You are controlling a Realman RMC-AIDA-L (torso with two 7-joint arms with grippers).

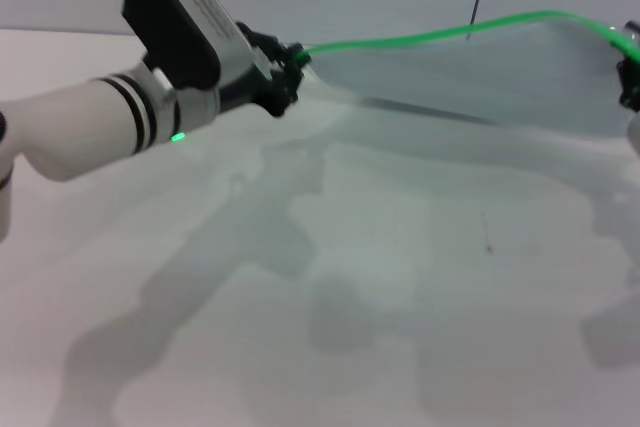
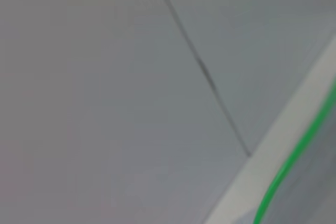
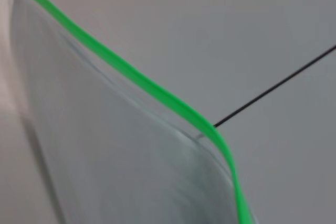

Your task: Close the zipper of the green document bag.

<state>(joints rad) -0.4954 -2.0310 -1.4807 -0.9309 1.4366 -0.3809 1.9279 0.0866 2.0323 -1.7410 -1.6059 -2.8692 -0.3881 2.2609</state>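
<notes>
Our left hand (image 1: 290, 72) is at the bag's left end, held up over the far part of the counter (image 1: 400, 297), pinched on the zipper (image 1: 430, 29) where the green strip begins. We cannot make out the slider itself there. From that hand the strip runs rightward in a shallow arch, and the bag (image 1: 480, 77) hangs below it, lifted off the counter, pale and see-through. At the far right edge of the head view our right hand (image 1: 630, 72) meets the bag's other end, though we cannot tell whether it is pinching or spread.

We judge the pull is at or near its end, with the bag stretched between both hands. The next move calls for checking that the strip is sealed right to the corner, then letting go gently.
</notes>
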